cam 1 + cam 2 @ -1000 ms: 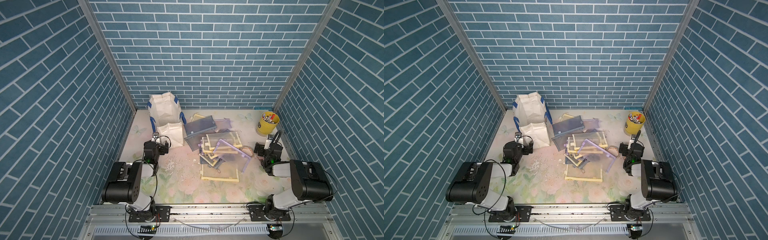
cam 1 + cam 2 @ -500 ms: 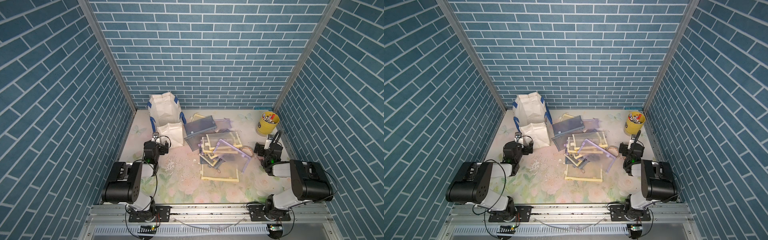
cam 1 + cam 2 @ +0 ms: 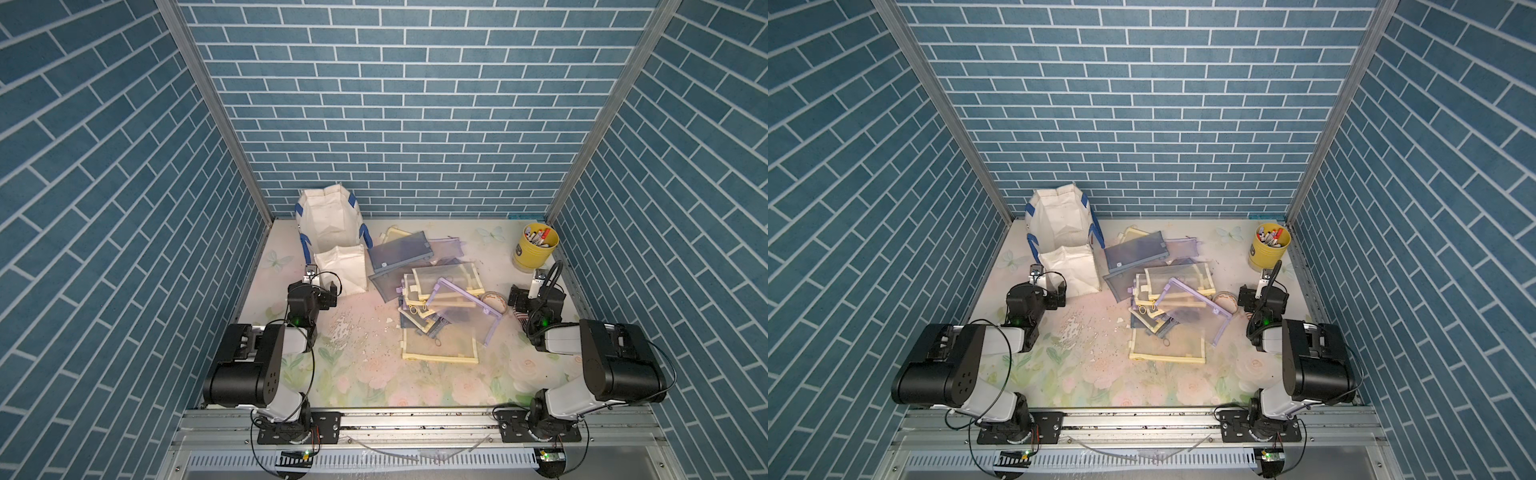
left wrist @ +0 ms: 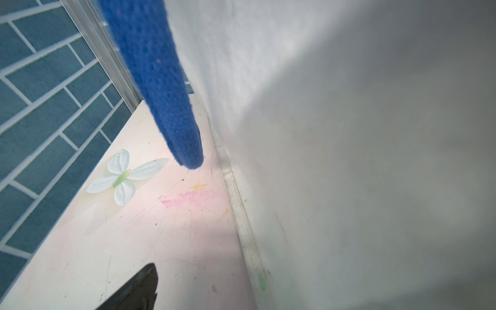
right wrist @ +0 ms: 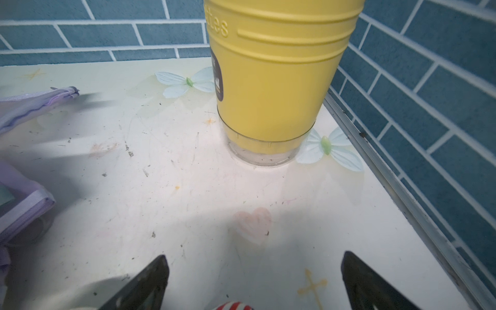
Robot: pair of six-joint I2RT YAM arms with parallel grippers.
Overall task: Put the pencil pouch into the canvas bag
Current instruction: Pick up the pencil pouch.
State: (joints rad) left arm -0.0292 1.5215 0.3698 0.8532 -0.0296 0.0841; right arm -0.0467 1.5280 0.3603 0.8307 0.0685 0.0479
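My left end effector point(image 3: 318, 286): jaws apart, empty, just beside the canvas bag point(image 3: 328, 220).
My right end effector point(image 5: 255, 284): jaws wide, empty, facing the yellow bucket point(image 5: 273, 80).
Canvas bag: upright, at 11 o'clock on the desk point(image 3: 374, 374).
Pencil pouches point(image 3: 440, 299): heaped mid-desk, outside the bag, at 4 o'clock from it.

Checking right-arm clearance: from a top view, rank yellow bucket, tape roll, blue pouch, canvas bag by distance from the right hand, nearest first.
1. tape roll: beside the right hand, toward the middle.
2. yellow bucket: just ahead of the hand, back-right corner.
3. blue pouch: back centre, next to the bag.
4. canvas bag: back-left corner, farthest.
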